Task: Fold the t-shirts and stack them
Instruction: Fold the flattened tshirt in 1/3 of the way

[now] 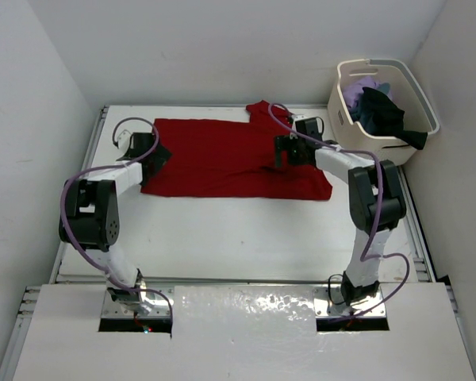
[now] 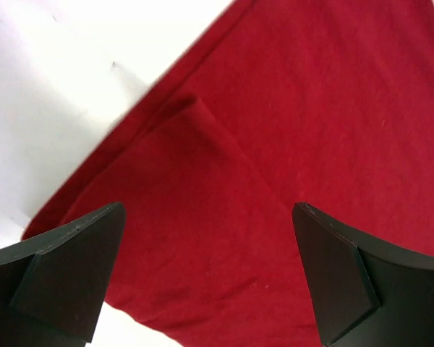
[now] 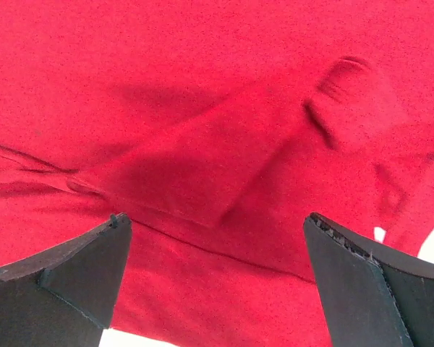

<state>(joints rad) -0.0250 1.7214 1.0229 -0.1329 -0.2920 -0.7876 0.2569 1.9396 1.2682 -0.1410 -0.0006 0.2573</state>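
Watching remotely, I am seeing left pincer (image 2: 206, 217) and right pincer (image 3: 213, 220) hanging released over the red t-shirt (image 1: 222, 159) on the bench (image 1: 222, 230).

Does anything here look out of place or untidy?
Nothing looks damaged. A dark shirt hangs over the near rim of the basket, half out. The red shirt lies mostly flat, but one sleeve sticks out at its far edge.
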